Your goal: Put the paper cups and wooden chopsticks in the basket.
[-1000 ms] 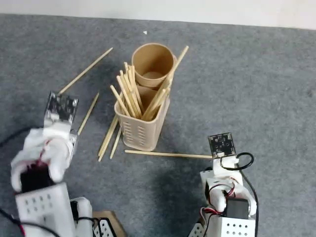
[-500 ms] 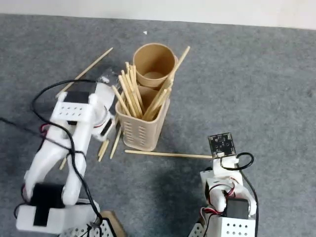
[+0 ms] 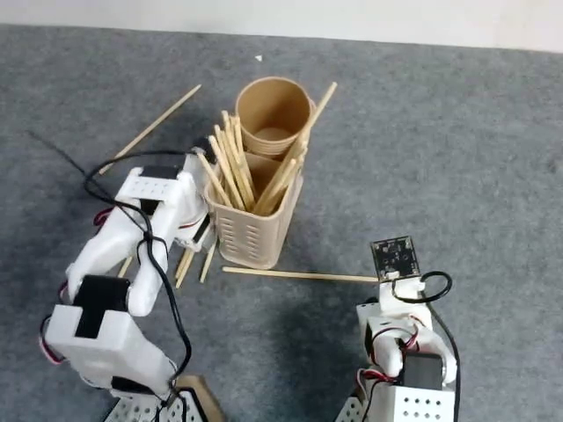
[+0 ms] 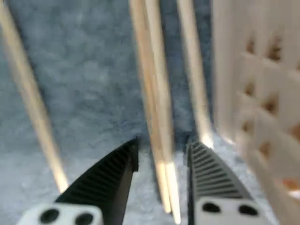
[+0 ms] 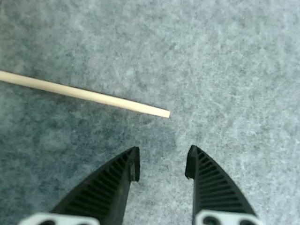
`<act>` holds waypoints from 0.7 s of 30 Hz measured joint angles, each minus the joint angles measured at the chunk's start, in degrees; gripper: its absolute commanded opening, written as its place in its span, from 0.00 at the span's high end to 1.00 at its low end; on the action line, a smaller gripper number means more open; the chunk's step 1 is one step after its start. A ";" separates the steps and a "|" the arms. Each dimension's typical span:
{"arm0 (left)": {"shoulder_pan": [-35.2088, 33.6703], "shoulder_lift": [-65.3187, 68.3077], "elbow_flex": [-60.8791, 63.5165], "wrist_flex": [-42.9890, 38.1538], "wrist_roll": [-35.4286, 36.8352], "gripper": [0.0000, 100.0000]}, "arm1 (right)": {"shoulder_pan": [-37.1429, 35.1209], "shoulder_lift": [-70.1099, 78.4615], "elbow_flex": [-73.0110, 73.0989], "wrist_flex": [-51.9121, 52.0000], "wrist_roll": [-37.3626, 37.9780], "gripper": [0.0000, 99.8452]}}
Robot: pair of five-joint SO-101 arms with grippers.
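Straddling a pair of loose chopsticks (image 4: 157,117) just beside the basket (image 3: 251,237), the left gripper (image 4: 164,145) stands open, grasping nothing. The paper cups (image 3: 273,110) and a bundle of chopsticks (image 3: 230,163) already sit in the basket (several sticks lie on the desk (image 3: 457,158)). The right gripper (image 5: 163,152), likewise open, hovers near one stray chopstick (image 5: 84,93).

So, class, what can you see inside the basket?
The paper cups stand in the basket, with a bundle of wooden chopsticks leaning in front of them. The basket's bottom and the cups' lower parts are hidden.
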 measured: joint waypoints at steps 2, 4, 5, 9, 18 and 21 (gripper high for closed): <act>0.18 0.53 -0.26 0.00 0.18 0.90 | 0.00 0.00 0.00 0.00 0.00 0.83; 0.26 0.70 -0.26 0.00 0.18 0.93 | 0.00 0.00 0.00 0.00 0.00 0.83; 0.18 0.88 -0.26 0.00 0.62 0.94 | 0.00 0.00 0.00 0.00 0.00 0.83; -2.11 1.05 -0.44 0.09 4.13 0.99 | 0.00 0.00 0.00 0.00 0.00 0.83; -10.90 1.41 -4.22 0.00 4.75 1.00 | 0.00 0.00 0.00 0.00 0.00 0.83; -11.87 1.41 -6.59 0.00 5.10 1.00 | 0.00 0.00 0.00 0.00 0.00 0.83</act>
